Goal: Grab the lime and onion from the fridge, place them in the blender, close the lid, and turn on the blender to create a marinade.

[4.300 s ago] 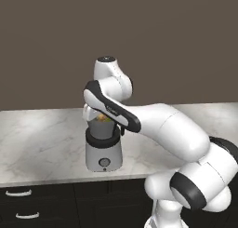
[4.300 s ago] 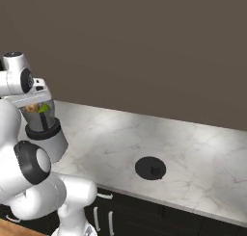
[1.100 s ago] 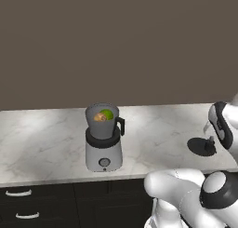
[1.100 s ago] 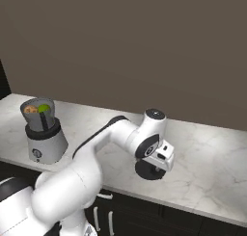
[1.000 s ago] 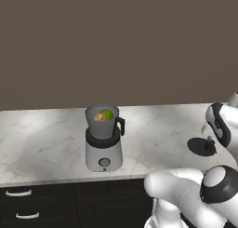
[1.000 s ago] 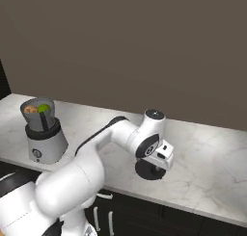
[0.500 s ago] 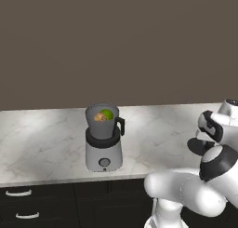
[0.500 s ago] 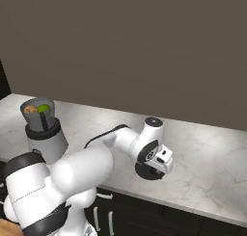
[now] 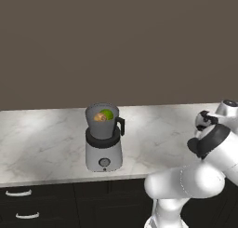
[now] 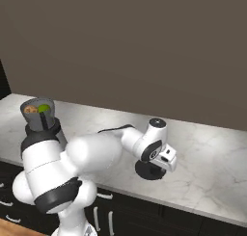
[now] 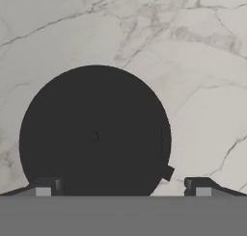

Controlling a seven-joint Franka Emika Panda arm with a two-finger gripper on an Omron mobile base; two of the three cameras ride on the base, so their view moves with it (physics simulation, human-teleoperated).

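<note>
The blender [image 9: 103, 141] stands on the marble counter with its jar uncovered. Inside the jar lie the green lime [image 9: 107, 114] and the orange-brown onion [image 9: 98, 117]. From the right base view the blender [image 10: 40, 119] sits at far left, partly behind my arm, with the lime [image 10: 44, 108] and onion [image 10: 31, 110] showing in its mouth. The black lid [image 10: 148, 171] lies flat on the counter, and my hand hovers just above it. Seen from the hand, the lid [image 11: 94, 134] is a large black disc, and my gripper [image 11: 120, 187] is open, its tips straddling the near edge. The fridge is out of view.
The marble counter [image 9: 46, 148] runs the full width, against a dark brown wall. Below its front edge are black drawers with pale handles [image 9: 18, 192]. My own bulky arm [image 10: 72, 163] fills the space between blender and lid.
The hand has sunk a little closer over the lid, and the arm's elbow has moved up and forward, towards the counter. The gripper stays open; blender, lime and onion are unmoved.
</note>
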